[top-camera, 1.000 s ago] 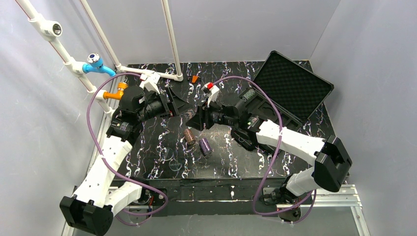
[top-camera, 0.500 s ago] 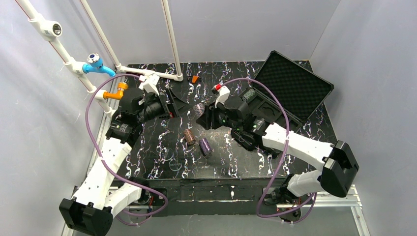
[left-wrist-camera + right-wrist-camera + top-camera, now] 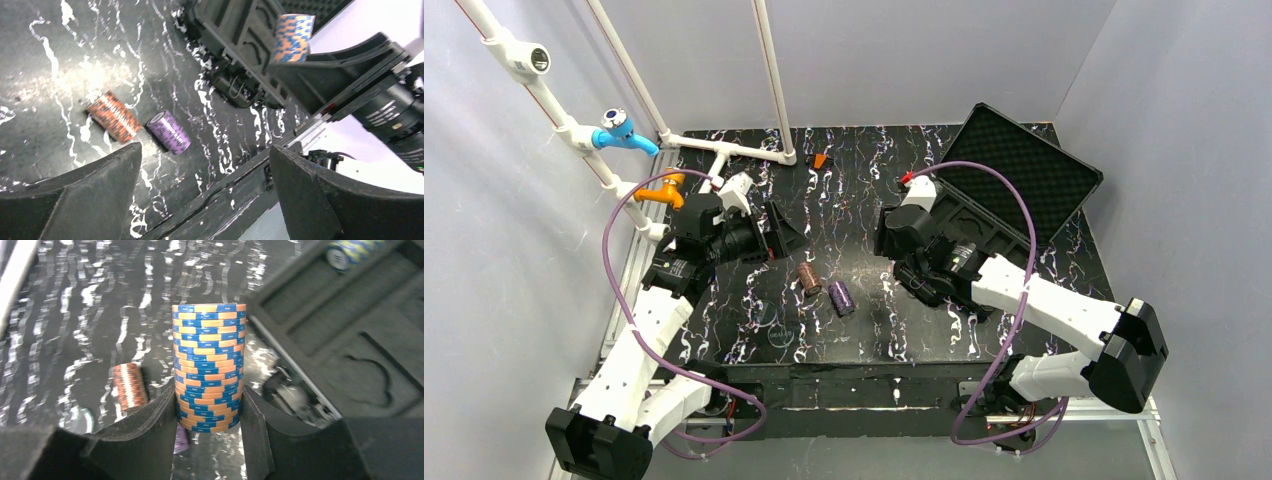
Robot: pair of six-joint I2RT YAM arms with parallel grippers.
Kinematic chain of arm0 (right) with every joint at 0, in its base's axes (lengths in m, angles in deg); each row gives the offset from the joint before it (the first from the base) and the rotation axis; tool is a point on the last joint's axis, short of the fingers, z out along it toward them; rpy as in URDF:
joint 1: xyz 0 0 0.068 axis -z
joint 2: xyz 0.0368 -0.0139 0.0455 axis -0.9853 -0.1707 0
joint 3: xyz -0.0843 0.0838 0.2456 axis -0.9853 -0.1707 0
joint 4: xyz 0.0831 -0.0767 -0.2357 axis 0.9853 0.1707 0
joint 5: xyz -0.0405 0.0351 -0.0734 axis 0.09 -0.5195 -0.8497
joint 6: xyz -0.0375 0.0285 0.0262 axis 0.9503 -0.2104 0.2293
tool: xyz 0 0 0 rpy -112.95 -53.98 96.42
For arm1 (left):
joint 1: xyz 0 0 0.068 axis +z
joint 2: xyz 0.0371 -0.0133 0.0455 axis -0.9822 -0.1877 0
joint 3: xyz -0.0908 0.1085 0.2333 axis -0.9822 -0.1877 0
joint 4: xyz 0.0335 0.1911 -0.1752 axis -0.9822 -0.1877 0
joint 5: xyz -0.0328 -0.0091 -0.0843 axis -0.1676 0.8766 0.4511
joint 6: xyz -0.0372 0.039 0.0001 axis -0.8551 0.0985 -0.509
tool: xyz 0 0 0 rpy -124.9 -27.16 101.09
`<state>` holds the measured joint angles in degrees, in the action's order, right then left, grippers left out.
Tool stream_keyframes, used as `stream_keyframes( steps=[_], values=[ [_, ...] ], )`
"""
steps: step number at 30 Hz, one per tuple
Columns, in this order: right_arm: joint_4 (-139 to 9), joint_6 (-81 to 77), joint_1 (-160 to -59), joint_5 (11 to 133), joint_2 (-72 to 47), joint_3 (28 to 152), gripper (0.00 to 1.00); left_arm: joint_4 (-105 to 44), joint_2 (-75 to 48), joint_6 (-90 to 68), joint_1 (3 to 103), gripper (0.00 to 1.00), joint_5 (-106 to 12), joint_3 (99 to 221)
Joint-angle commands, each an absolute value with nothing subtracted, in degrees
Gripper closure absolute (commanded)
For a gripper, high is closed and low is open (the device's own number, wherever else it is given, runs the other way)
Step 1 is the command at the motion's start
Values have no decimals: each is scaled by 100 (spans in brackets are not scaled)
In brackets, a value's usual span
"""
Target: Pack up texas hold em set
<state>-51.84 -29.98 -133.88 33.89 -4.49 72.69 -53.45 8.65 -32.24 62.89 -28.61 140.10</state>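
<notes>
Black marble-patterned table inside a white-walled booth, seen from above, with two white robot arms reaching in from the near edge. The open black case sits at the far right, its foam-lined lid raised.

The overhead view hides the load under the right wrist. The right wrist camera shows it plainly: the right pincer pinches an upright orange-and-blue chip stack by its lower half, held above the table just left of the case's moulded tray. That camera alone also catches a blurred yellow-and-blue chip stack lying in a far tray slot.

The left wrist camera shows the left pincer spread wide and holding nothing, above the table. Ahead of its fingers a brown chip stack and a purple chip stack lie on their sides, close together but not touching. From above, these two rest between the pincers, nearer the arm bases.

A small orange piece lies at the far edge beside a white pipe frame. The right forearm crosses over the case's front edge.
</notes>
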Motion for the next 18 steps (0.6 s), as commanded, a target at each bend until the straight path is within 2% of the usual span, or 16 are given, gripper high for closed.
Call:
stream_keyframes(
  steps=[1,8,18],
  values=[
    [-4592,-3513,-13405,2058,-405,7776,99,-6276,852,-2663,6293,2,-3160,14109],
    [-4192,-3716,-13305,1787,-703,8106,99,-6882,912,-2361,6297,2,-3439,14022],
    [-4041,-3825,-12364,2950,-1201,8531,99,-7079,1413,-2086,6292,2,-3513,13443]
  ],
)
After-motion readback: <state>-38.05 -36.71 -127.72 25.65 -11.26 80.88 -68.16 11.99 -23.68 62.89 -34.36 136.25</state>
